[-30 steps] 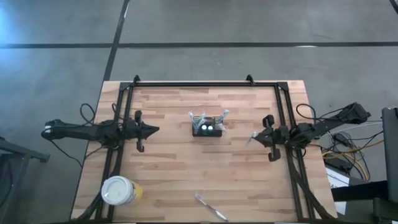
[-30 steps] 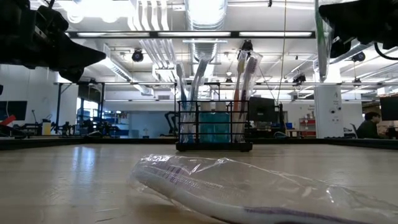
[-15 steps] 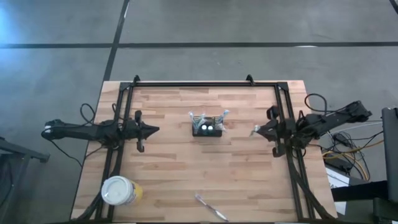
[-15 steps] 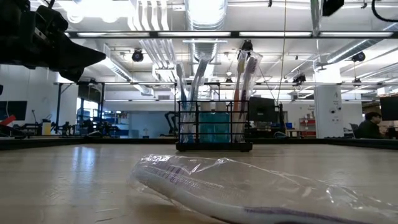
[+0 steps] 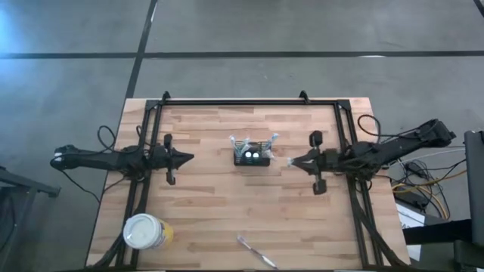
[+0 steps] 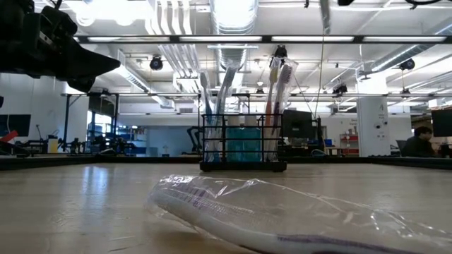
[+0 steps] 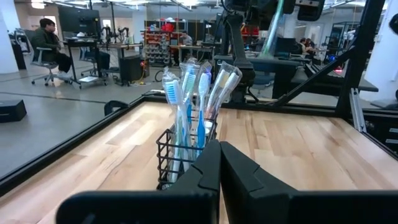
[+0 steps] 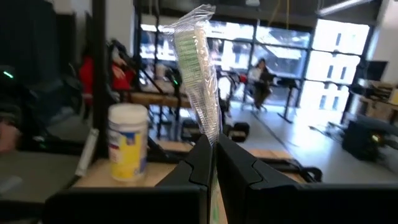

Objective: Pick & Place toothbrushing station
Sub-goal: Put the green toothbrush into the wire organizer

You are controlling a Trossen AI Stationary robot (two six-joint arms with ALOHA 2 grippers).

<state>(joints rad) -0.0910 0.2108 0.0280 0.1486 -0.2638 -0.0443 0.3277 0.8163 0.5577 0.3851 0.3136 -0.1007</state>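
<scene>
Just right of the toothbrushing station [image 5: 252, 153] mid-table, your right gripper [image 5: 292, 161] is clamped on a wrapped toothbrush [image 8: 199, 74]. Get its handle over a free slot before lowering. Left gripper [image 5: 190, 158] waits pinched together, empty.
</scene>
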